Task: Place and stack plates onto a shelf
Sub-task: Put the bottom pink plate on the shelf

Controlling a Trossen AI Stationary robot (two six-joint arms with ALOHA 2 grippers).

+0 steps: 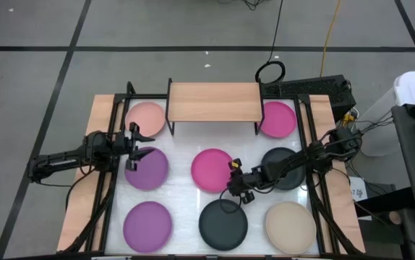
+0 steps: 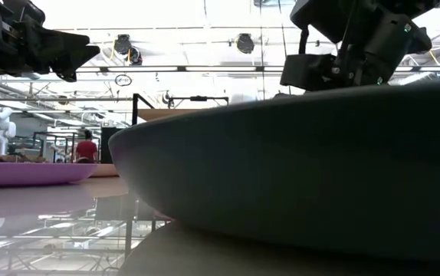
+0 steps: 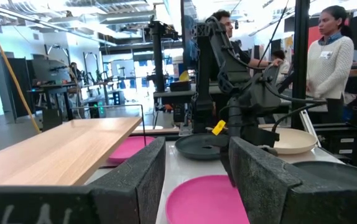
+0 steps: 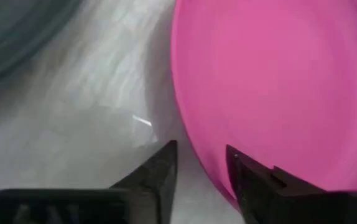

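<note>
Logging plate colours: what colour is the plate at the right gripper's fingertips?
Magenta plate, at the right gripper; clearest in the right wrist view.

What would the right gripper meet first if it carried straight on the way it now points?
Most likely the centre magenta plate: the right gripper is open and low over the white table, with that plate's near rim between its fingers. How far it is above the table is unclear.
</note>
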